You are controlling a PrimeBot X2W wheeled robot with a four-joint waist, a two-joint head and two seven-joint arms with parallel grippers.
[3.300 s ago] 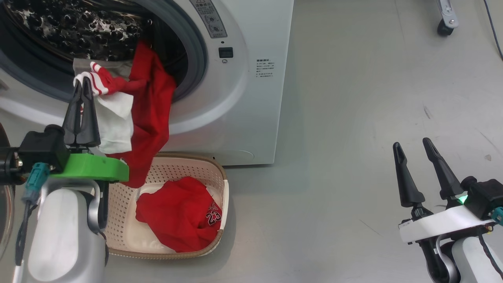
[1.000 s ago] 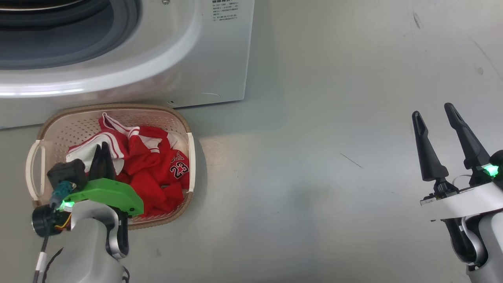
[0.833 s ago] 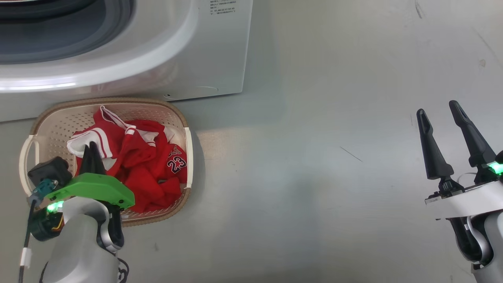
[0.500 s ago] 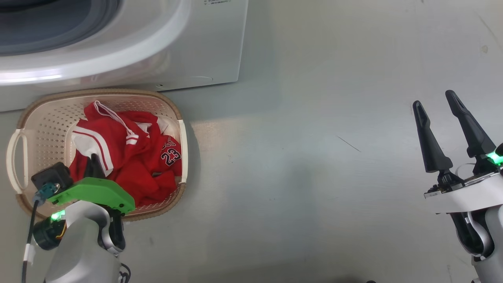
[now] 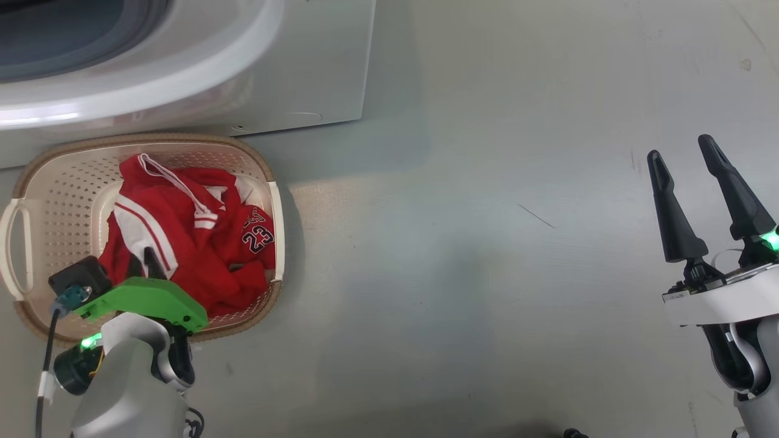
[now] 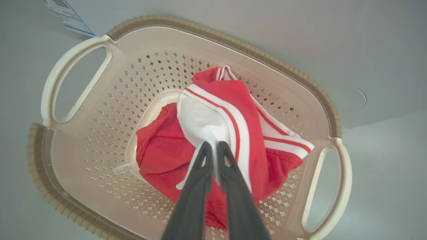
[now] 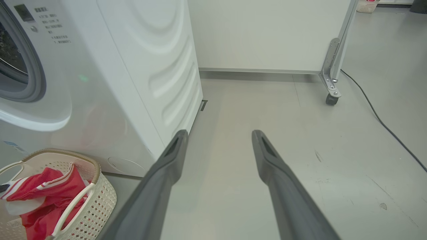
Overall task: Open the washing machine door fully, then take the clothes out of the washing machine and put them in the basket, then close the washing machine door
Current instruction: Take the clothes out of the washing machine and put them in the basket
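A soft white fold of the red-and-white garment [image 6: 217,110] is pinched between the jaws of the left gripper [image 6: 214,145], which are pressed together on the cloth inside the basket [image 5: 58,201]. The basket is a cream perforated plastic tub, rounded-rectangle in shape, with a brown woven-look rim and 2 loop handles, and stands on the smooth grey floor [image 5: 475,255] at 9 o'clock in the head view. The crumpled garment, banded in white with thin red stripes, lies heaped on the red jersey [image 5: 237,258], whose number 23 shows toward 3 o'clock of the basket. Both pieces sit within the basket's walls. The washing machine [image 5: 304,67], glossy white with a curved front moulding and a grey rubber seal [image 5: 61,42] around its opening, rises at 11 o'clock, its lower edge just beside the woven rim. At 3 o'clock the right gripper [image 5: 680,148] hangs over bare floor, well apart from the basket, its 2 long dark tapered jaws spread wide with nothing between them. In the right wrist view a metal leg [image 7: 332,66] on a small caster stands at 2 o'clock.
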